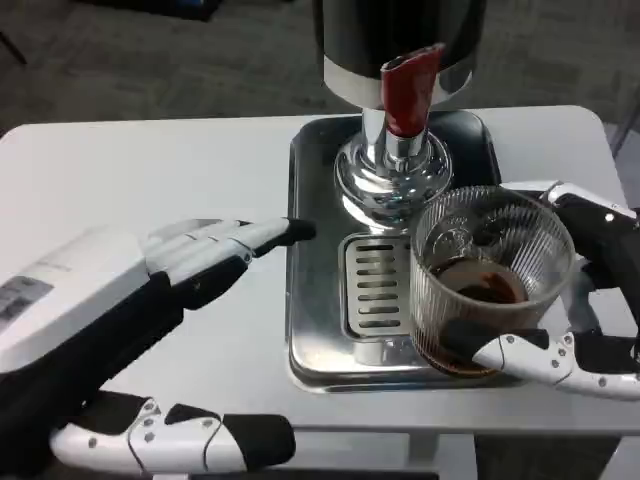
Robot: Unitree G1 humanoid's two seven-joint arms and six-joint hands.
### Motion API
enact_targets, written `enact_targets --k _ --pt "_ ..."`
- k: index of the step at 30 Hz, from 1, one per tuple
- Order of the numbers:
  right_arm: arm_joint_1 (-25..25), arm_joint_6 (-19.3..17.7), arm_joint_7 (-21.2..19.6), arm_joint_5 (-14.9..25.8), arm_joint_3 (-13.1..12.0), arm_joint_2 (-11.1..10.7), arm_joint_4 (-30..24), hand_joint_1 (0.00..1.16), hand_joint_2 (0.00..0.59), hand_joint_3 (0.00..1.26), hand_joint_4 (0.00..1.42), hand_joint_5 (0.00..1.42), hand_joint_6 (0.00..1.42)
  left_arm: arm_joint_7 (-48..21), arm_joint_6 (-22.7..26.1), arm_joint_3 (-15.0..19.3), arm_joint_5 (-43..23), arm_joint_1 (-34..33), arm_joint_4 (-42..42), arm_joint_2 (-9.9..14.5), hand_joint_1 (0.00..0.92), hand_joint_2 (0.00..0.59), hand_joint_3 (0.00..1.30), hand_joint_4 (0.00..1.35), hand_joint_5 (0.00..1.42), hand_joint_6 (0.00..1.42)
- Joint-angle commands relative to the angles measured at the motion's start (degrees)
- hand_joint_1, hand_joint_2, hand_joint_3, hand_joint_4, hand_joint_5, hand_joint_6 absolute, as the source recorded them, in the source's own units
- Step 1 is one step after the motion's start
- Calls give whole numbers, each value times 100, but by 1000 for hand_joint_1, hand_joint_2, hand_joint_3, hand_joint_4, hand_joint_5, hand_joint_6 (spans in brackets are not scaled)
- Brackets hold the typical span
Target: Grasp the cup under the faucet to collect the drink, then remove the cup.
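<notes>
Here the right hand (585,300) holds the part-filled cup (490,280) beside the faucet (410,90); left hand (215,250), fingers apart, empty. Next: carry cup level off the tray (315,300).

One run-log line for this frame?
right hand grips ribbed glass cup, dark drink inside | cup beside faucet, over metal tray | left hand open, idle

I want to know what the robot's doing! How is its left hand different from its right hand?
The right hand grips the ribbed glass cup with dark drink in it; the left hand holds nothing. The right hand is at the silver tray; the left hand is over the white table, fingers pointing at the tray. Both are white and black.
</notes>
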Motion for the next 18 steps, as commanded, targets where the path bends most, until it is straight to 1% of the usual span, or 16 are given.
enact_targets --k 1,9,10,13,18 --pt "-92 -31 37 84 34 17 -272 892 164 1057 1242 1423 1424 -106 98 176 -104 149 -272 47 0 56 80 0 66 54" --pt "-118 -18 114 77 65 20 -294 892 165 1062 1242 1424 1424 -268 217 331 -50 324 -665 98 0 57 60 0 40 42" --pt "-115 -26 123 79 63 16 -293 892 165 1064 1242 1424 1424 -284 239 353 -37 337 -697 104 0 50 53 0 31 35" --pt "-96 -82 175 86 60 -31 -299 892 163 1066 1242 1424 1424 -361 328 460 43 406 -841 141 0 54 40 0 26 28" --pt "-31 -72 274 115 45 -67 -373 892 160 1068 1242 1424 1424 -420 352 613 105 571 -1022 82 0 58 32 0 14 13"
